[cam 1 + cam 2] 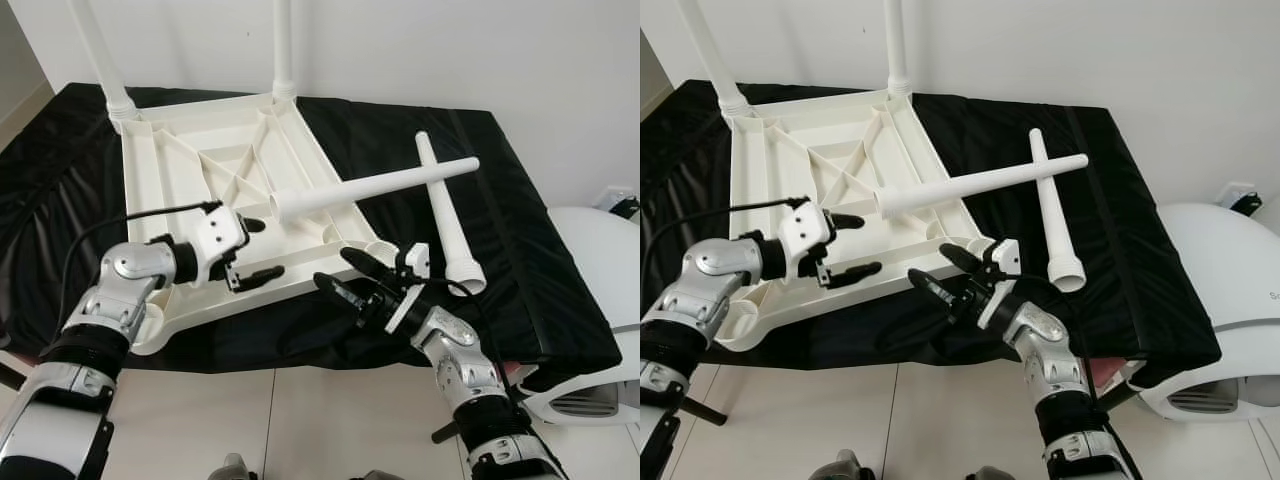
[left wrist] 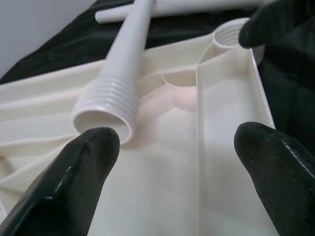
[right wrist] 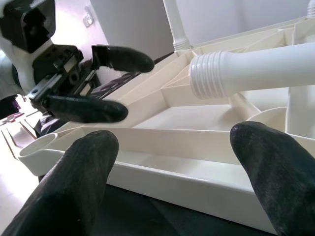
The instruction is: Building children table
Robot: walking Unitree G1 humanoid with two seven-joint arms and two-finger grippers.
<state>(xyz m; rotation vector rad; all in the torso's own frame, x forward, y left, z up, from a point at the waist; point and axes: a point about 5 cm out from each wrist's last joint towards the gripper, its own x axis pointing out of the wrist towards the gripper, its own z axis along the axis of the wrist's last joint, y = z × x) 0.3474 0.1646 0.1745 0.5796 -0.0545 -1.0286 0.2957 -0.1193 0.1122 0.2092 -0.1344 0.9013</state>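
Tabletop (image 1: 215, 180): upside down on the black cloth (image 1: 520, 200), two legs screwed in at the far corners.
Loose legs: one (image 1: 370, 188) lies across the tabletop's edge, another (image 1: 448, 215) on the cloth.
My left gripper (image 1: 247, 252): spread, above the near rim.
My right gripper (image 1: 350, 275): spread, by the near corner socket.

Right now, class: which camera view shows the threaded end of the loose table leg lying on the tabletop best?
The left wrist view: the threaded end sits close, ridges and hollow mouth clear. The right wrist view shows its ridges side-on; both eye views show it small.
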